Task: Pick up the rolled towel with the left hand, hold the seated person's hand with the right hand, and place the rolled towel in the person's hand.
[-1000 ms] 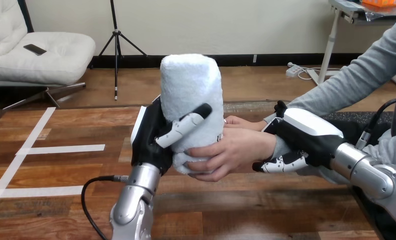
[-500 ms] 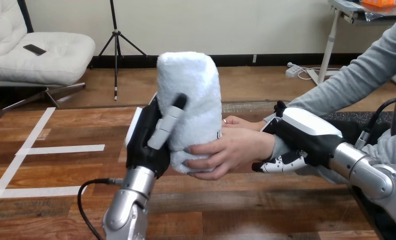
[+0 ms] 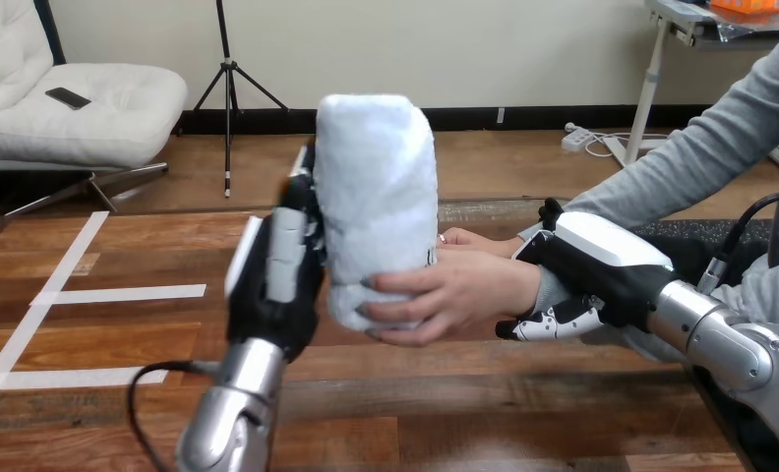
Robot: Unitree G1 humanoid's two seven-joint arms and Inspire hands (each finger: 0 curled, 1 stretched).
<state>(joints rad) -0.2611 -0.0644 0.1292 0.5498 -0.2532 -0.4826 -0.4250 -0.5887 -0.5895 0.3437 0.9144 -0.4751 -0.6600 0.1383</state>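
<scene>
The towel [image 3: 378, 197] is a thick white terry roll with a fluffy, nubbly nap. It stands upright above the table [image 3: 90, 393], near mid-scene. The person's hand [image 3: 451, 295] comes in from the right and is wrapped round the towel's lower part. The left hand [image 3: 268, 285] stands just left of the roll, its fingers straight and pointing up along the towel's side, gripping nothing. The right hand [image 3: 602, 261] is closed round the person's wrist, with its fingers [image 3: 553, 323] curled beneath.
</scene>
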